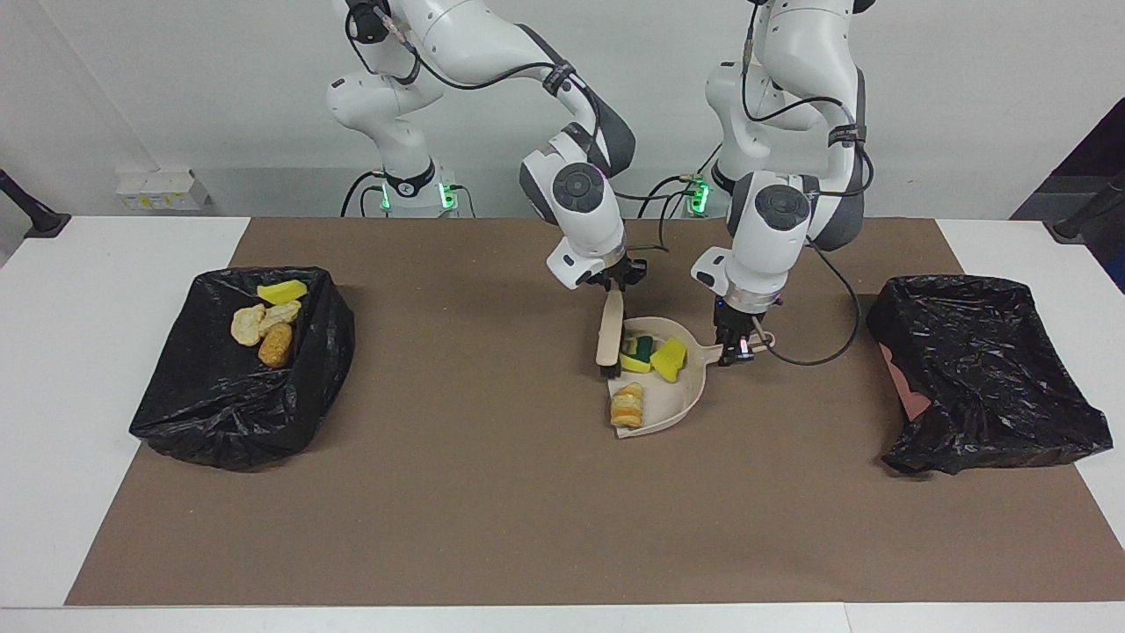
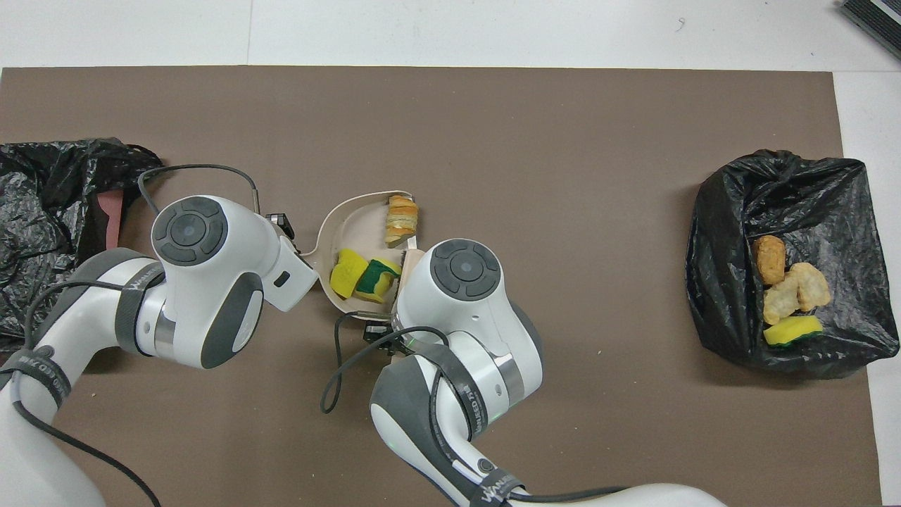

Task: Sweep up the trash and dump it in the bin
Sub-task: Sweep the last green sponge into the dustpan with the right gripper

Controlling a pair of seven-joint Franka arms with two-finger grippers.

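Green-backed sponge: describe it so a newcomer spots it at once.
Find the beige dustpan mid-mat, its handle held by the left gripper. Three scraps lie in it; the green-backed sponge sits against the brush, held by the right gripper. Only it shows dark green.

You see: beige dustpan holding a yellow sponge, a green-backed yellow sponge and a tan, orange-striped bread lump; beige brush, black bristles; black bin, with pale and orange-brown lumps at its 12 o'clock; brown mat; white table.
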